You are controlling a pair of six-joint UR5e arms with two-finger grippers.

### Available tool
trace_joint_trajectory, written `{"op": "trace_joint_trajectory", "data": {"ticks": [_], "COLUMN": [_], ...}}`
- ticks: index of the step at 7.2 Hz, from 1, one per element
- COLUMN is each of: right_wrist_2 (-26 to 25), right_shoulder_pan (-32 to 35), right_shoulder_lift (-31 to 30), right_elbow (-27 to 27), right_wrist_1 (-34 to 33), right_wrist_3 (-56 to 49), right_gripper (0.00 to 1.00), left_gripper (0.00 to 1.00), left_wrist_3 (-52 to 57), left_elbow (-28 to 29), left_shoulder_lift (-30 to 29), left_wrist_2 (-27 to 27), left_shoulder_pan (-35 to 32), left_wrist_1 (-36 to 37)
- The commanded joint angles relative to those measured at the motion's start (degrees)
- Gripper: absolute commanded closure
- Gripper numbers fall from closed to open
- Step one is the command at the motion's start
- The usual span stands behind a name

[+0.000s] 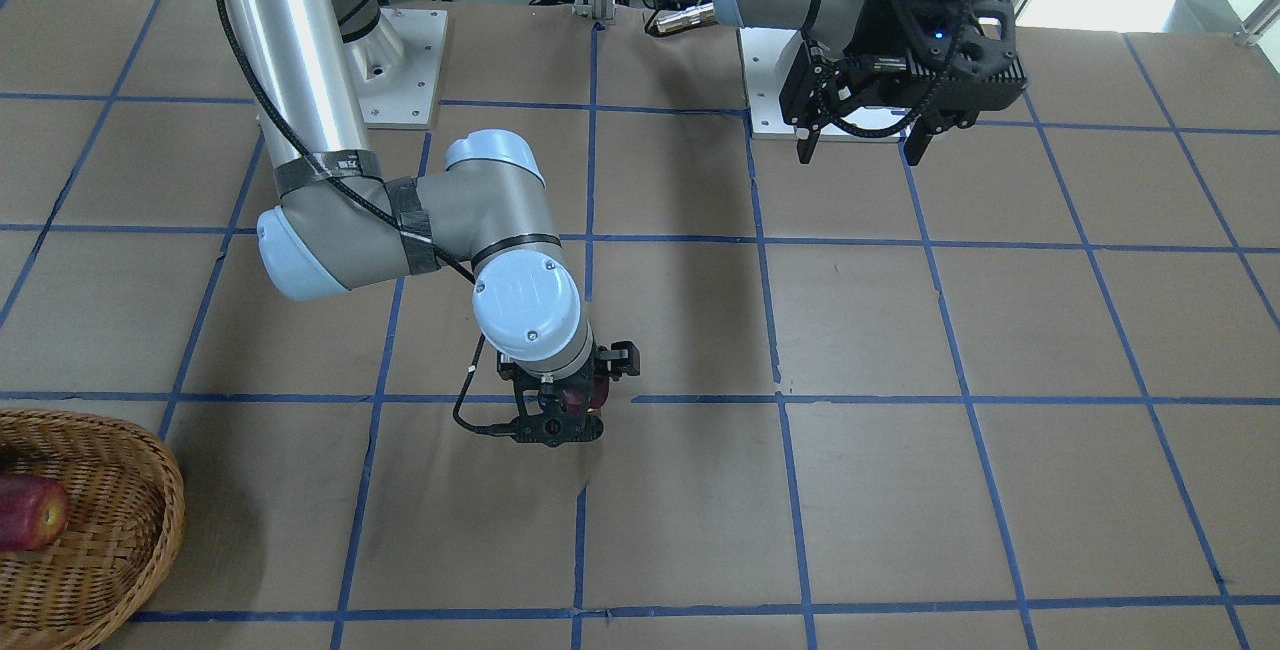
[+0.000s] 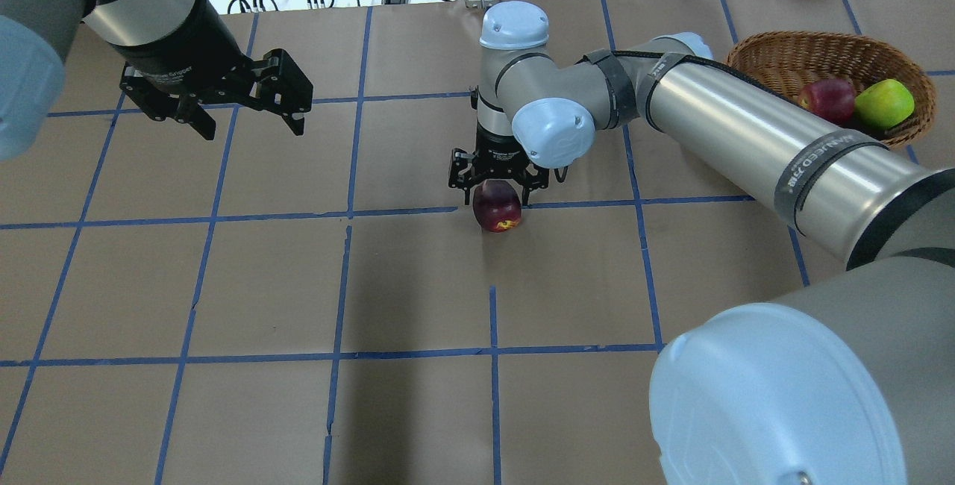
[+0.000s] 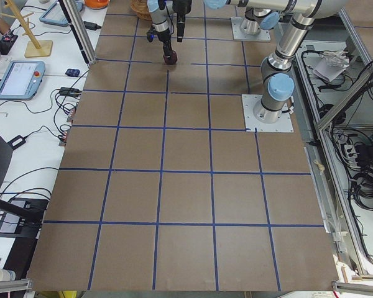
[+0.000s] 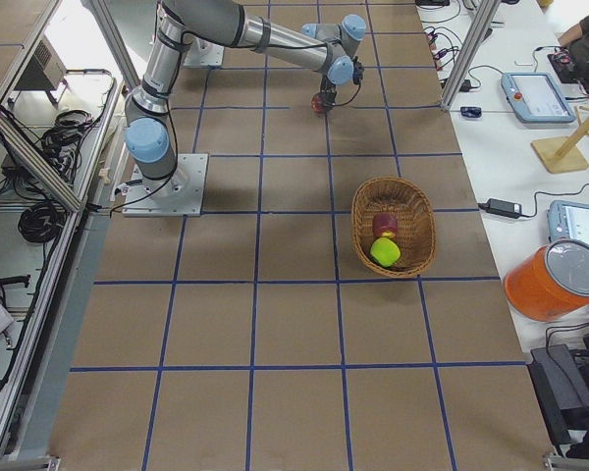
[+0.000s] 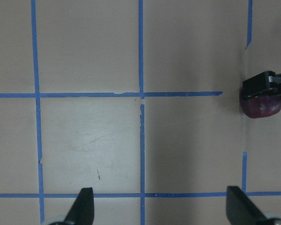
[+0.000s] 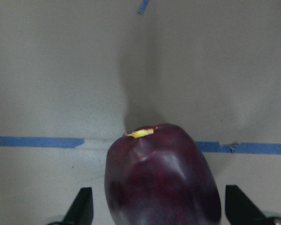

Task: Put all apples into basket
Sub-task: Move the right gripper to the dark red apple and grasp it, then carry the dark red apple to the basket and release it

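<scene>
I assess this as a robotics laboratory: the surface [image 3: 186, 198] is papered brown and taped into a blue grid [image 3: 163, 170], arm bases [image 3: 276, 93] sit bolted on metal plates [image 3: 252, 124], and aluminium framing [image 3: 76, 31], teach pendants [image 3: 20, 79] and loose cabling [image 3: 363, 186] line its edges.

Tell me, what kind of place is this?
Probably a robot lab: robot arms bolted onto a table marked with a blue tape grid, with control tablets and cables alongside.
</scene>
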Motion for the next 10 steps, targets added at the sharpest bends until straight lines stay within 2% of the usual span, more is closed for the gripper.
{"op": "trace_joint_trajectory", "data": {"ticks": [1, 2, 3, 4, 5, 6, 7, 9, 10], "right_wrist_2": [0.4, 0.1, -0.1, -0.3, -0.4, -0.4, -0.4, -3.1, -8.6], "right_shoulder_pan": [0.0, 0.0, 0.0, 0.0, 0.0, -0.2, -2.2, -13.9, -19.3], "right_shoulder_lift": [0.5, 0.6, 0.6, 0.2, 0.1, -0.9, -4.9, -9.1, -8.8], "right_elbow": [1.9, 1.9, 2.0, 1.9, 1.8, 1.0, 0.1, -8.4, -11.1], "right_wrist_1": [-3.7, -3.8, -3.8, -3.8, -3.7, -3.3, -2.2, 13.3, 16.3], "right_wrist_3": [2.1, 1.9, 1.9, 2.1, 2.2, 2.2, 1.9, 0.7, -3.7], "right_gripper": [0.00, 0.00, 0.30, 0.80, 1.00, 1.00, 1.00, 1.00, 1.00], "left_gripper": [0.00, 0.00, 0.00, 0.00, 0.00, 0.00, 0.00, 0.00, 0.00], "left_wrist_3": [0.0, 0.0, 0.0, 0.0, 0.0, 0.0, 0.0, 0.0, 0.0], "left_elbow": [0.1, 0.2, 0.0, 0.3, 0.5, 0.5, 0.4, 0.4, 0.3], "left_shoulder_lift": [-0.1, -0.2, 0.0, -0.3, -0.4, -0.4, -0.5, -0.4, -0.3], "left_wrist_2": [-0.1, -0.1, -0.1, -0.1, -0.1, -0.1, -0.1, -0.1, -0.1], "left_shoulder_pan": [-0.1, 0.0, 0.0, -0.1, -0.1, 0.0, 0.0, 0.0, 0.0], "left_wrist_1": [0.1, 0.1, 0.1, 0.1, 0.1, 0.1, 0.1, 0.1, 0.1]}}
